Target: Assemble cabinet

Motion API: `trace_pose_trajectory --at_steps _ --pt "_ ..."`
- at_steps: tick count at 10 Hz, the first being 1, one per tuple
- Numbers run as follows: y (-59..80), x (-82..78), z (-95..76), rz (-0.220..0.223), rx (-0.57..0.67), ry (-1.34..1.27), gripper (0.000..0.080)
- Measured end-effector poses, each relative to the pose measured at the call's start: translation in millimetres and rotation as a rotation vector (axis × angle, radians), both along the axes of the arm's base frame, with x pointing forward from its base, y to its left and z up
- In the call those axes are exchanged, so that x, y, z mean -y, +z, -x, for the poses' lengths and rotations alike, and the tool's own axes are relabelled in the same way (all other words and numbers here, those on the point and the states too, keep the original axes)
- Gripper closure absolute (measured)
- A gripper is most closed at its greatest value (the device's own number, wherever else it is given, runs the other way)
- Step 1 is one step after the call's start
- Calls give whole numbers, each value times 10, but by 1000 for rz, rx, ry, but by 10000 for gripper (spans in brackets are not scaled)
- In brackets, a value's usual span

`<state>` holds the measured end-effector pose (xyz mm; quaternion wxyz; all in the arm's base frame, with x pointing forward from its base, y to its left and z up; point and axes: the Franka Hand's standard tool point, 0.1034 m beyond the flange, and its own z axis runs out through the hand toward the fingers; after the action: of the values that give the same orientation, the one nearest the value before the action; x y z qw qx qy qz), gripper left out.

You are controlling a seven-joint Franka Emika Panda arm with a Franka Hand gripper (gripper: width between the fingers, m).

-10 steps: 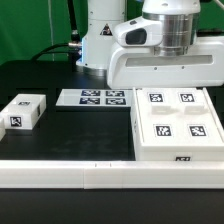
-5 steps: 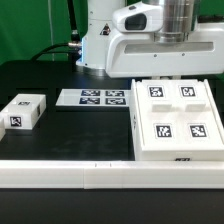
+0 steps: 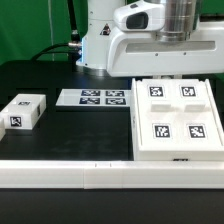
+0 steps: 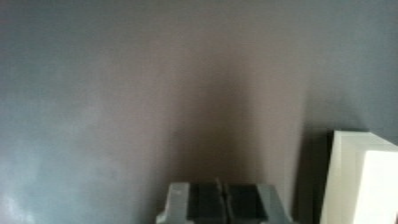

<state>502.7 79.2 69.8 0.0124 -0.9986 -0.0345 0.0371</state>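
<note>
The cabinet (image 3: 178,118), a large white square box with four tags on top, is tipped, far edge up, on the black table at the exterior view's right. A small white tagged drawer block (image 3: 23,111) lies at the left. The arm's white hand (image 3: 165,52) hangs above the cabinet's far edge, and its fingers are hidden there. In the wrist view my gripper (image 4: 221,190) is shut with nothing between the pads, over bare table. A white edge (image 4: 365,180) shows beside it; I cannot tell which piece it belongs to.
The marker board (image 3: 92,98) lies between the drawer block and the cabinet. A long white rail (image 3: 90,174) runs along the table's front. The robot's base (image 3: 100,40) stands at the back.
The hand rose and lifted the cabinet's far side between one second and half a second ago. Since then nothing has moved.
</note>
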Motion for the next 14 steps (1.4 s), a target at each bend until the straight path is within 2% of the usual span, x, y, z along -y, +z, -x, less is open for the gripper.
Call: trace_pose_trajectory --at_steps 4,9,10,12,13,14 --pt "254 36 -91 3 -9 9 797" --pt "257 31 -110 3 -10 12 797" --pt "305 45 -118 3 -12 17 797" --pt "492 74 -152 8 -42 18 797" --pt "546 86 -207 8 -47 17 797" --pt "525 78 -193 8 -45 19 797"
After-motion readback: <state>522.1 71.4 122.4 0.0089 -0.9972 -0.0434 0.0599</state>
